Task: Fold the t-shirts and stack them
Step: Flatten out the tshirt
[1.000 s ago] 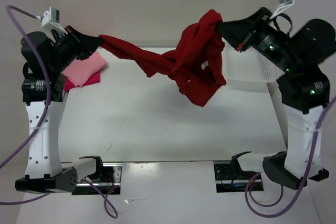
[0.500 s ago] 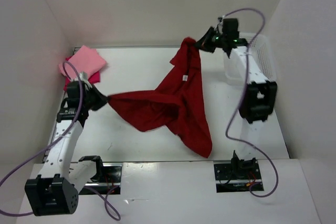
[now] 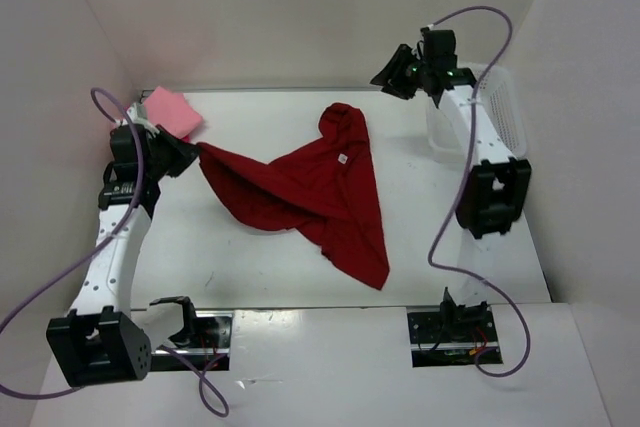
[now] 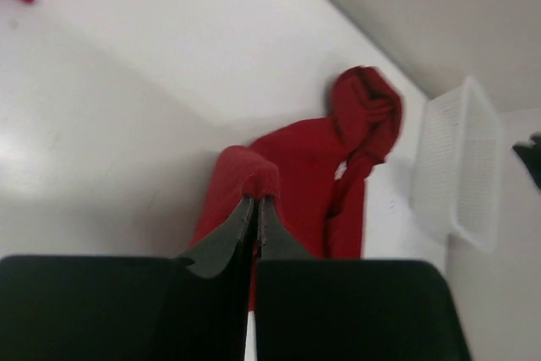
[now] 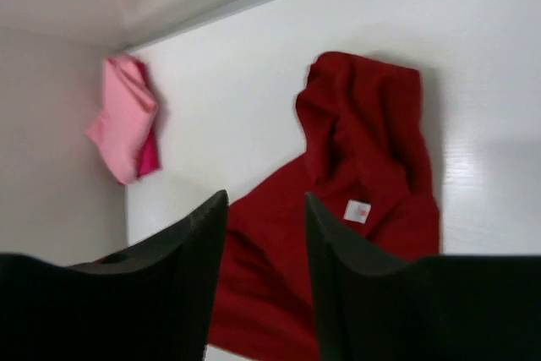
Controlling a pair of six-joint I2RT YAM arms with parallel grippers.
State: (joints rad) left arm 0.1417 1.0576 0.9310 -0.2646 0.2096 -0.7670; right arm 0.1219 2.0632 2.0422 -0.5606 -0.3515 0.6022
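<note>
The left gripper (image 3: 188, 154) is pressed together on a bunched edge of the dark crimson t-shirt (image 3: 320, 187); in the left wrist view its tips (image 4: 256, 205) meet with a hump of red cloth pinched between them and lifted high off the table (image 3: 450, 217). From that pinch the shirt runs right across the middle of the table. It lies crumpled, not flat, with one rumpled end heaped toward the far wall and a long point reaching toward the near edge. A small white label (image 3: 342, 158) shows on its upper side. The right gripper (image 3: 388, 75) hangs above the far right part of the table with its jaws spread and nothing between them. The crimson shirt lies below and apart from it, and the right wrist view looks down on the heaped end (image 5: 363, 124) and the label. In the far left corner the salmon pink t-shirt (image 3: 168, 107) lies folded on top of the magenta t-shirt (image 5: 149, 156), whose edge peeks out underneath. The white mesh basket (image 3: 508, 107) stands at the far right, beside the right arm.
</note>
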